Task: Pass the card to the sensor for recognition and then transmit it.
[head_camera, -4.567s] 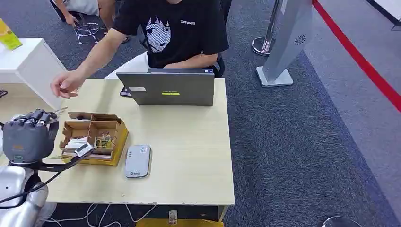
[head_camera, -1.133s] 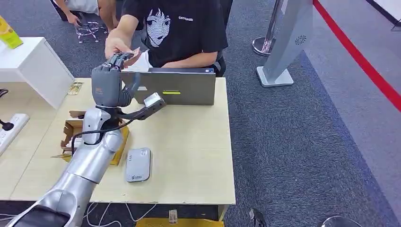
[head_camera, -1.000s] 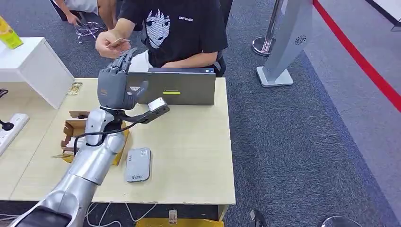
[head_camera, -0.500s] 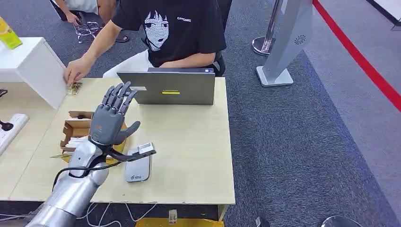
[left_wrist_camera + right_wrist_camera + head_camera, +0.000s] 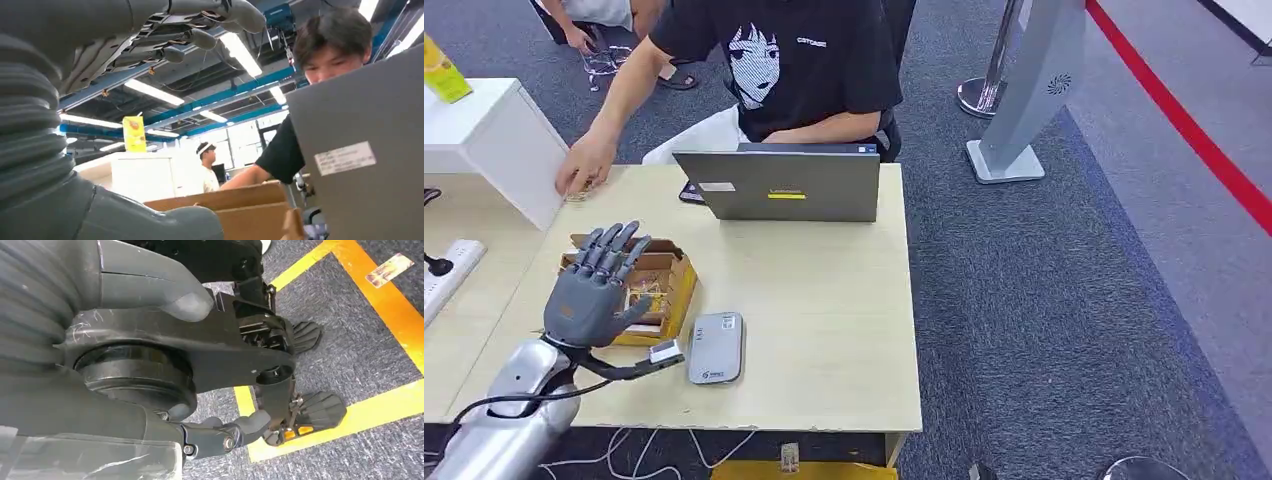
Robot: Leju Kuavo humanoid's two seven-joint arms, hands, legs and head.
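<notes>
Pale wood tabletop (image 5: 824,330) fills the middle of the head view, with the robot's left hand (image 5: 589,290) raised at lower left, fingers spread wide and holding nothing. Just behind that hand sits a cardboard box (image 5: 659,275) with compartments, partly hidden by the fingers. To the right of the hand a grey sensor (image 5: 716,347) lies flat on the table; its small print cannot be read. The card is at the upper left, under the person's hand (image 5: 584,165) at the table edge, too small to make out clearly. A grey laptop (image 5: 789,187) stands open at the far side of the table with a yellow label and a white sticker on its lid, writing illegible. The person's black shirt (image 5: 794,60) carries a printed cartoon face and small white lettering. In the right wrist view the right hand (image 5: 150,305) hangs over grey carpet with yellow floor tape (image 5: 360,300); I cannot tell how its fingers lie.
</notes>
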